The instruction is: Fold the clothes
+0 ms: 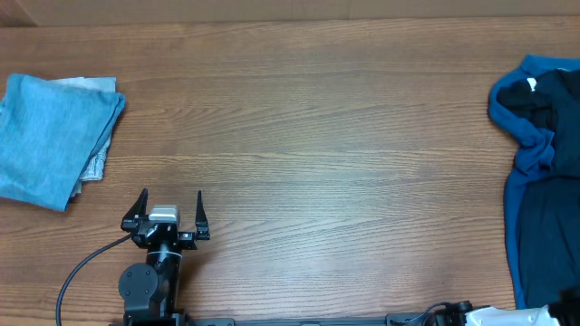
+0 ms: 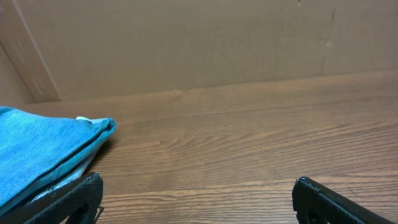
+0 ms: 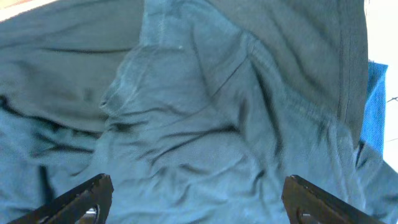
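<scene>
The right fingers (image 3: pixel 81 199) stand wide apart with nothing between them, poised low over the dark navy garment (image 3: pixel 217 124), whose crumpled folds and a stitched seam fill the space just ahead of the tips. Whether the tips touch the cloth cannot be told. Past the right-hand finger a strip of the royal blue garment (image 3: pixel 374 93) shows from under the dark one; from overhead the two lie heaped together at the right edge of the tabletop (image 1: pixel 317 136), unfolded. The left fingers (image 1: pixel 141 206) are also spread wide and empty, held over bare wood, well apart from that heap. Ahead of them and off to their left side lies the light blue garment (image 1: pixel 50 136), already folded flat, with a pale grey garment (image 1: pixel 94 165) showing beneath its near edge; farther ahead there is only wood up to a plain brown wall. The step in hand looks like the start of the next piece: the right fingers reaching for the dark navy garment to draw it off the heap. The next move likely calls for closing on one layer only, near an edge or the seam, so the royal blue garment is not dragged along, then pulling the cloth toward the open middle, where the left fingers can take a second corner.
</scene>
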Robot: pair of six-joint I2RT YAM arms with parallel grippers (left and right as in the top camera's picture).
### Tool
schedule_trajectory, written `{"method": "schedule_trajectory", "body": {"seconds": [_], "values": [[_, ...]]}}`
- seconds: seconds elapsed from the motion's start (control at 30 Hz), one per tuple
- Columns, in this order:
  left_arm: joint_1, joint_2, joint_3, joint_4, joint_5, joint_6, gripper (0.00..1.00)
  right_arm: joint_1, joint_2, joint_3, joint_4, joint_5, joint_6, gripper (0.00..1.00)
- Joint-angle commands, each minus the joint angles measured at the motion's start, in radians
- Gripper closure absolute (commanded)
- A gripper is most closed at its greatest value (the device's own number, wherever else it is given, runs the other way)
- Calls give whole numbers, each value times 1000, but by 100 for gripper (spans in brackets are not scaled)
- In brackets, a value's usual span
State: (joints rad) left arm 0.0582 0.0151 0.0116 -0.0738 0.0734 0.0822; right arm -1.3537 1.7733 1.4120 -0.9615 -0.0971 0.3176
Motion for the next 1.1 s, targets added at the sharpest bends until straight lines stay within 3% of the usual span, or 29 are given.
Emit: {"method": "schedule_trajectory", "body": {"seconds": [0.0, 0.37, 0.53, 0.63, 0.73, 1.07], "values": [[-9, -9, -7, 3, -3, 16, 0, -2, 42, 21, 46, -18, -84, 10], [-9, -9, -7, 3, -3, 16, 0, -5, 144, 17, 225, 11, -166, 7], [-9, -9, -7, 3, -3, 16, 0, -5, 216, 16, 254, 53, -165, 14], [-9, -9, -7, 3, -3, 16, 0, -5, 232, 16, 262, 51, -165, 23], [-9, -9, -7, 3, -3, 16, 0, -5, 232, 15, 261, 51, -161, 10], [-9, -9, -7, 3, -3, 16, 0, -7, 232, 15, 170, 133, -7, 10]]}}
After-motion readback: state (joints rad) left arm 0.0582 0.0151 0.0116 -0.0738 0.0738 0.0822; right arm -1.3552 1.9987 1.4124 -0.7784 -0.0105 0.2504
